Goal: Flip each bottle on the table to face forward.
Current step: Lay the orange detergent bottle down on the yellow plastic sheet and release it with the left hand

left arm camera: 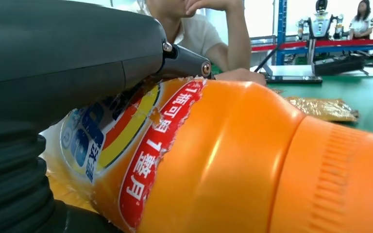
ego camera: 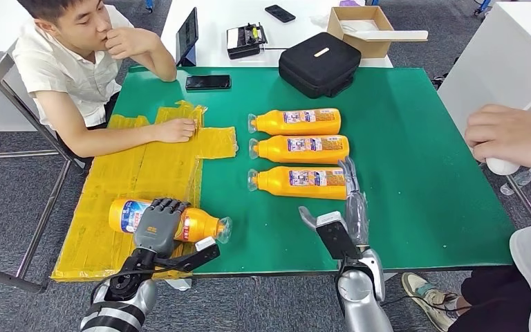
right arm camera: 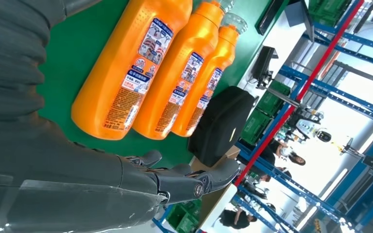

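Bottles of orange plastic lie on their sides on the green table. The left hand lies over one of them, the front bottle, its fingers curled across the body above the label; this bottle rests on the yellow sheet at the table's left end, its clear cap pointing toward the right hand. In the left wrist view its label shows a blue and yellow emblem with a red band of white characters, torn ragged along the edge.

Just beyond the right hand three more bottles lie side by side in a row, clear caps toward the left hand's side: the nearest bottle, the middle bottle and the far bottle. Each shows a white and blue printed label facing up. The right hand holds nothing, its fingers extended and apart, fingertips just beside the base of the nearest bottle.

Farther from both hands, a black case and a black phone sit on the table. A person leans on the table beyond the left hand, one hand on the yellow sheet.
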You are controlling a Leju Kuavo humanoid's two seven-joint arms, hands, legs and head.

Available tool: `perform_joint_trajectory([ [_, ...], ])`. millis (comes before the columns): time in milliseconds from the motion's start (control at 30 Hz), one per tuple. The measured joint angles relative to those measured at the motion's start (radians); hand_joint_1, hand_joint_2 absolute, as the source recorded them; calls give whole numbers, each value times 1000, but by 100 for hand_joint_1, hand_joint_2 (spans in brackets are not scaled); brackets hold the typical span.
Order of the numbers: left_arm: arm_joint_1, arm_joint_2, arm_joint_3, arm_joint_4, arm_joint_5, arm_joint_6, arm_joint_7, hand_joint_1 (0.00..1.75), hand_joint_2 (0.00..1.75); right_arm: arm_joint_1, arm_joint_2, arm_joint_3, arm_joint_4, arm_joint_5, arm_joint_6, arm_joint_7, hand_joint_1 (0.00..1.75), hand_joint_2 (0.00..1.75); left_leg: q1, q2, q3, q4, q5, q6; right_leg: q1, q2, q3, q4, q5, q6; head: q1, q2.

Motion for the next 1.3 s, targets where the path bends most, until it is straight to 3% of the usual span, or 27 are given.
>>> perform_joint_trajectory([
  [33, -10, 1, 1, 16, -11, 1, 11, 151, 175, -2, -1, -1, 6, -3, 0, -4, 0, 175, 0, 0, 0, 0, 0, 0, 0, 0, 0, 0, 0, 0, 0, 0],
  [133, -41, 2, 3, 71, -48, 4, 39, 36, 175, -8, -1, -4, 25, -8, 0, -11, 0, 175, 0, 0, 1, 0, 0, 0, 0, 0, 1, 0, 0, 0, 0, 0],
  [167, -49, 3, 3, 87, -60, 4, 46, 10, 175, -9, -1, -5, 29, -8, 0, -12, 0, 175, 0, 0, 1, 0, 0, 0, 0, 0, 1, 0, 0, 0, 0, 0],
  [200, -56, 3, 2, 101, -69, 2, 53, 1, 175, -9, -1, -6, 33, -8, 0, -13, 0, 175, 0, 0, 2, 0, 1, -1, 0, 0, 1, 0, 0, 0, 0, 0],
  [467, -129, 12, -40, 219, -82, -93, 90, 0, 175, -29, -2, -16, 76, -13, 0, -34, 0, 175, 0, -3, 13, -1, 1, -1, 0, -1, 14, 0, -2, -1, 0, 0],
  [867, -242, 15, -44, 347, -31, -299, 64, 0, 175, -89, -3, -19, 168, -22, -3, -64, 0, 175, 0, -4, 32, -2, -4, -4, 0, -1, 27, 0, -8, 0, 0, 0],
  [1100, -270, 16, -44, 378, -21, -327, 52, 0, 175, -109, -6, -18, 197, -21, -4, -70, 0, 175, 0, -5, 42, -2, -5, -4, 0, -1, 44, 0, -9, -1, 0, 0],
  [1300, -264, 15, -45, 380, -29, -280, 51, 0, 175, -112, -9, -18, 202, -19, -16, -72, 0, 175, 0, -5, 44, -2, -8, -4, 0, -1, 35, 0, -12, -2, 0, 0],
])
